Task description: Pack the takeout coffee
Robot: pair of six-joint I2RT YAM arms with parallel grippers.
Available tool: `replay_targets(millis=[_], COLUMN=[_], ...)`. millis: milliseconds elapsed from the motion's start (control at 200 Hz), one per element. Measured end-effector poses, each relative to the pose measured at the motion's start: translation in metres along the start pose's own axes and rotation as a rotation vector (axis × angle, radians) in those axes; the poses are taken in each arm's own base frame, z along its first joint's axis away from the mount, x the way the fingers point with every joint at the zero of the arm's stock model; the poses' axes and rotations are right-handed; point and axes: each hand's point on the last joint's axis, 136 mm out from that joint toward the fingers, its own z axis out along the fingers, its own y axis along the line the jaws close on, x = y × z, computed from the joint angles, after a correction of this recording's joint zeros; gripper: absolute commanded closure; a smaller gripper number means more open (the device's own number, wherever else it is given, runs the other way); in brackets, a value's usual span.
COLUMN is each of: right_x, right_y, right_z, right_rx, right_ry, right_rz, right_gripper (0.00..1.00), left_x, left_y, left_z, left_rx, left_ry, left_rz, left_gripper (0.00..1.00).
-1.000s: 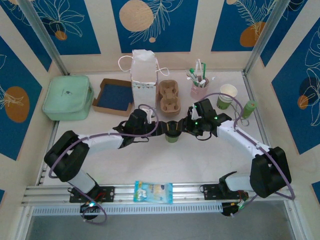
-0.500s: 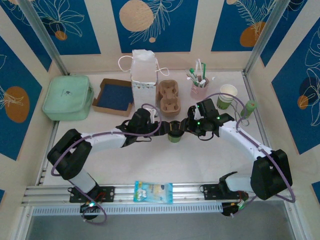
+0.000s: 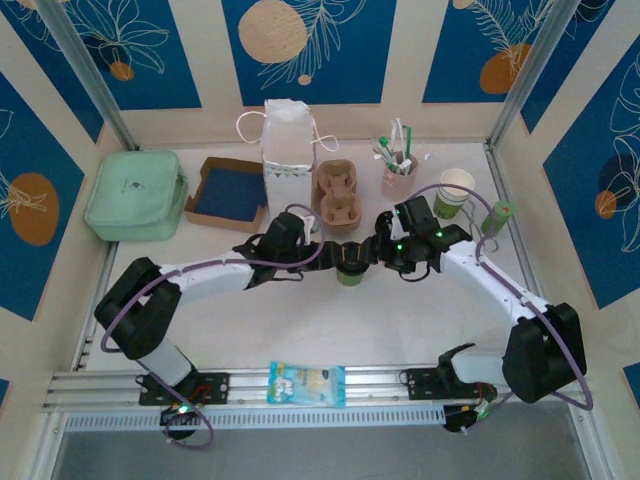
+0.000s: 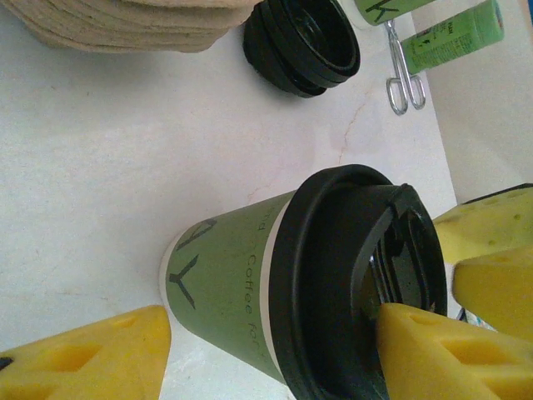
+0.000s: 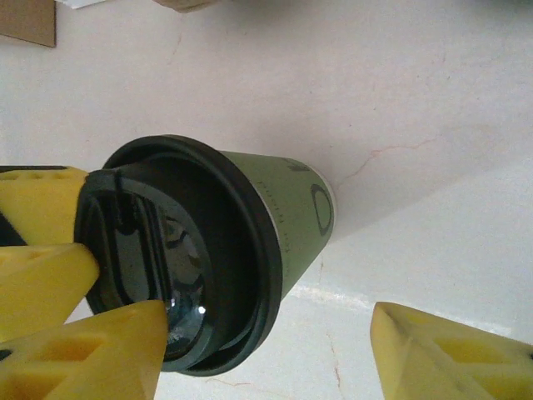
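Green-and-cream paper cup with a round black plastic lid, the takeout coffee (image 3: 347,269), stands upright on the white table (image 3: 300,330) at the centre of the overhead frame, directly between the two claws. The left gripper (image 3: 324,257) sits just left of it and the right gripper (image 3: 372,255) just right of it, so neither arm is clearly nearer. The cup's long axis is vertical to the table; in each wrist view it therefore runs across the frame, lid toward the right for the left gripper (image 4: 271,325) and toward the left for the right gripper (image 5: 266,317). Both claws are turned so that their yellow foam fingers stand one high and one low. In each, one finger lies against the lid and the other hangs clear of the green wall, so the jaws are parted and grip nothing. The brown moulded-pulp cup carrier (image 3: 338,195) and the white paper bag with handles (image 3: 287,140) lie above the cup in the overhead frame. A side grasp would probably require the claw to roll first.
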Motion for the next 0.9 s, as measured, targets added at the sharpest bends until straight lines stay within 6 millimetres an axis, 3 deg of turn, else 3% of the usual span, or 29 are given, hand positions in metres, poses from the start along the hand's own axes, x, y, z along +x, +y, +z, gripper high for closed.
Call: replay_targets(millis=[190, 340, 655, 901], right_x=[-0.009, -0.008, -0.009, -0.006], right_y=[0.011, 0.016, 0.029, 0.039], right_z=[-0.01, -0.015, -0.029, -0.018], right_rx=[0.005, 0.03, 0.122, 0.207], right_ry=[-0.029, -0.033, -0.045, 0.022], right_rz=[-0.043, -0.089, -0.216, -0.299], right_gripper=[0.26, 0.2, 0.16, 0.12], left_x=[-0.002, -0.01, -0.044, -0.039], left_y=[0.0, -0.011, -0.042, -0.014], left_z=[-0.002, -0.011, -0.067, -0.102], left_rx=[-0.011, -0.002, 0.062, 0.002], left_ry=[0.008, -0.004, -0.135, -0.196], left_rz=[0.0, 0.014, 0.062, 0.039], left_gripper=[0.2, 0.18, 0.16, 0.16])
